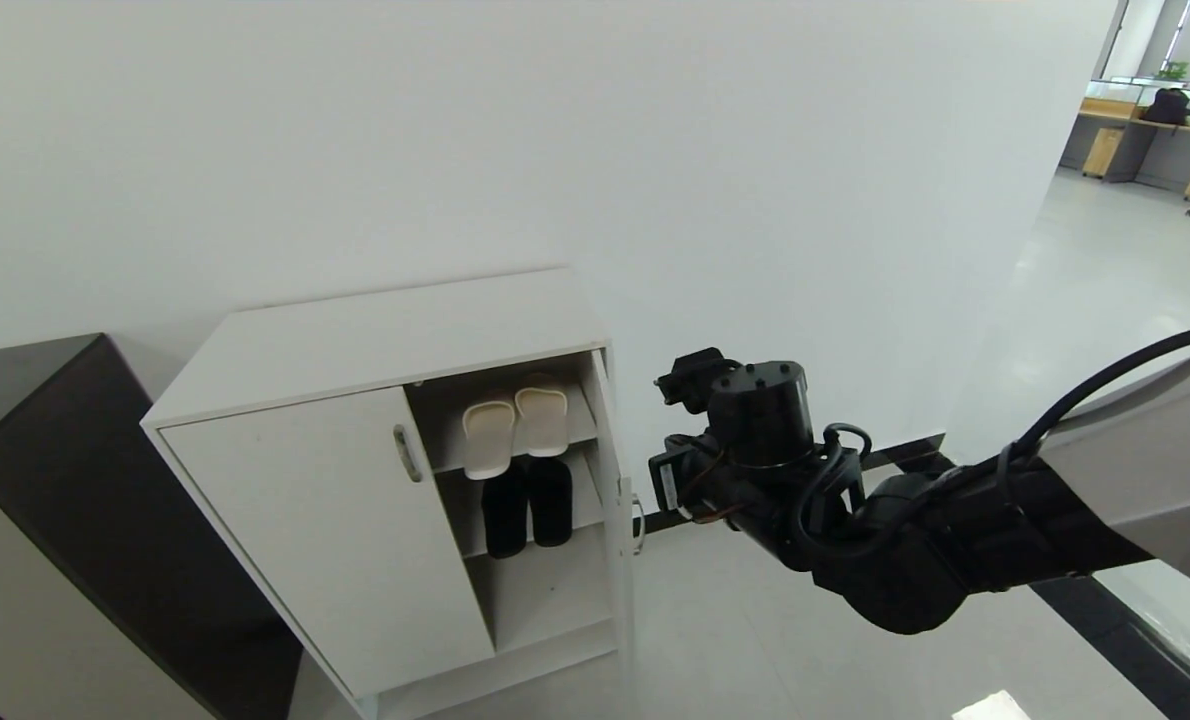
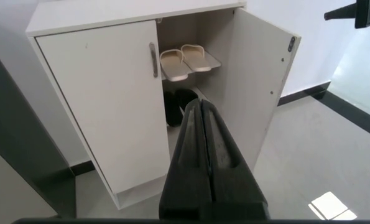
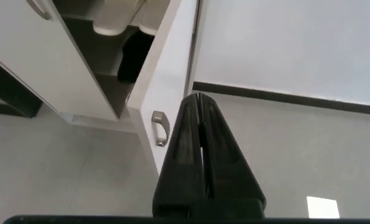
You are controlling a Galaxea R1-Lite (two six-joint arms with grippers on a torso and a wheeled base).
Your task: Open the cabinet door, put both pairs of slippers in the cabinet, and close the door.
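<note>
Jaws pressed together on nothing, the right gripper [image 3: 198, 98] hung near the handle [image 3: 160, 127] of the open door [image 3: 163, 74] (apparently placed to swing it closed), since the beige slippers [image 1: 515, 425] and black slippers [image 1: 527, 505] already sat shelved in the cabinet [image 1: 385, 330] beyond its tip.

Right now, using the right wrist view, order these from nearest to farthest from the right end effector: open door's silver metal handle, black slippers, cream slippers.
1. Silver metal handle on the open white door, beside the right end effector.
2. Black slippers, middle shelf inside.
3. Cream slippers, shelf above.
</note>
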